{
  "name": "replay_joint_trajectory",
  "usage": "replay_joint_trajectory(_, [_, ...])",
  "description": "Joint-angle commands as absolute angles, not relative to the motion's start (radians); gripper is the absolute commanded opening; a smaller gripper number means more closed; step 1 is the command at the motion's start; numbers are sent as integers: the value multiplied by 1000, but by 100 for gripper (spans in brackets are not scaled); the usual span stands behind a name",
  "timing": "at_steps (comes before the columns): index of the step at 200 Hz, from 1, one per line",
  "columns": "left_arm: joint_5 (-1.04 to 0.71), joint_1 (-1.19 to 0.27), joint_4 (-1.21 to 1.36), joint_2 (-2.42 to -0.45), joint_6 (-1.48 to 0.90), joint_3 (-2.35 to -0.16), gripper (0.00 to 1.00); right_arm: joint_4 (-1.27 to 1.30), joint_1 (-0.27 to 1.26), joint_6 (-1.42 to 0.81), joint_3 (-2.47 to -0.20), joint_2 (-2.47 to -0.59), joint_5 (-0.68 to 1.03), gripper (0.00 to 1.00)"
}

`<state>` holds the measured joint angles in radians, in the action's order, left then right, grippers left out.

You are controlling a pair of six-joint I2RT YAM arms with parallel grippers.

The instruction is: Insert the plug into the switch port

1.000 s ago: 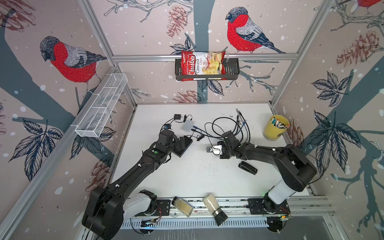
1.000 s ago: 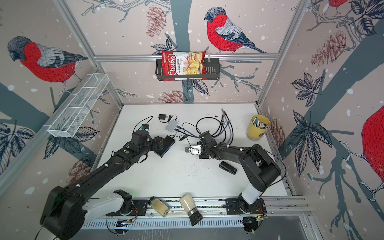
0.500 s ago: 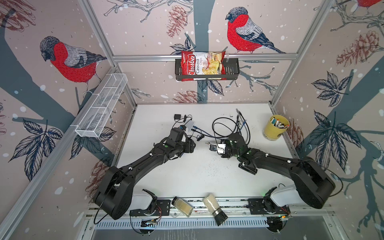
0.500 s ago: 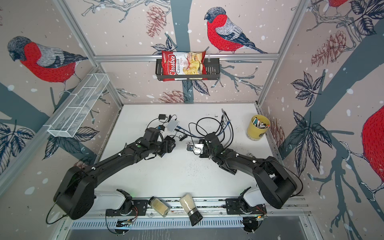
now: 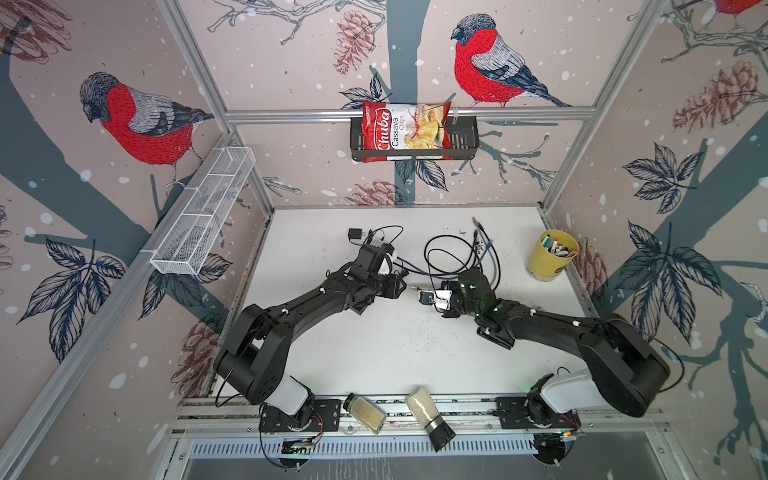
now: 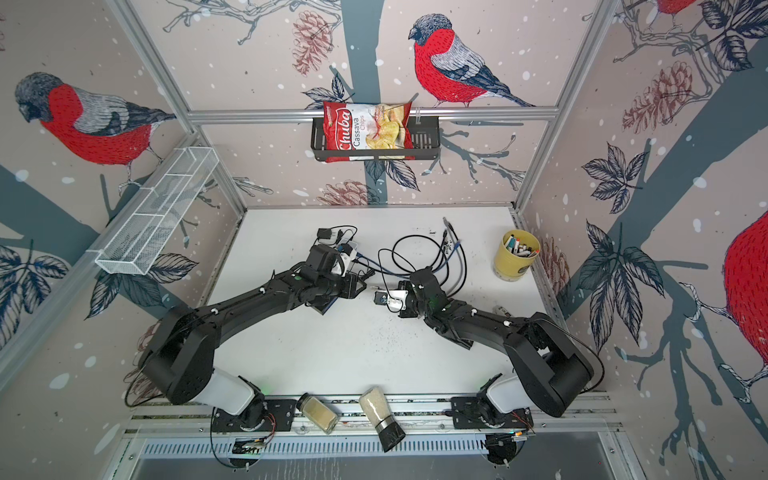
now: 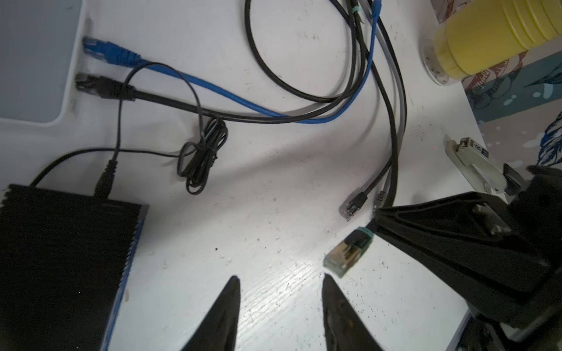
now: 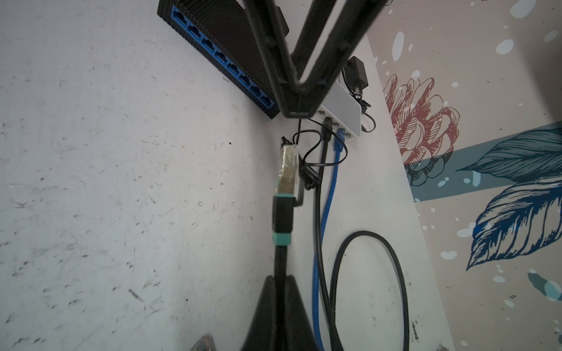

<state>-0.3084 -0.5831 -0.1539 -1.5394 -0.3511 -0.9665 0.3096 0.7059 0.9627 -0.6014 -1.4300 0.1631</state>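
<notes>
Your right gripper (image 8: 281,281) is clamped on the cable (image 8: 280,258) just behind its teal collar. That leaves the plug (image 8: 286,170) sticking out free ahead of the jaws, pointing roughly toward the end of the black switch (image 8: 209,33) but not yet touching it. Your left gripper (image 7: 281,293) stands partly open with nothing between its fingers, just beside the plug; I judge it is there to steady the plug or brace the switch. The right wrist view gives you the row of blue ports, all seemingly vacant. The left wrist view shows only the switch's dark top, yet reveals the gap between plug and left fingers. In both top views the left arm (image 5: 307,303) covers most of the switch.
</notes>
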Motion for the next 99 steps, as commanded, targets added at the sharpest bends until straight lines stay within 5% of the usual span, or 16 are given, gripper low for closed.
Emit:
replay_joint_trajectory(1, [-310,-584,-163,-1555,-259,-992,41,351,708,959,-596,-1430,173,3])
replay_joint_trajectory(99, [-248,-584,-345,-1637,209,-1139,56,527,707,1054,-508,-1435,73,3])
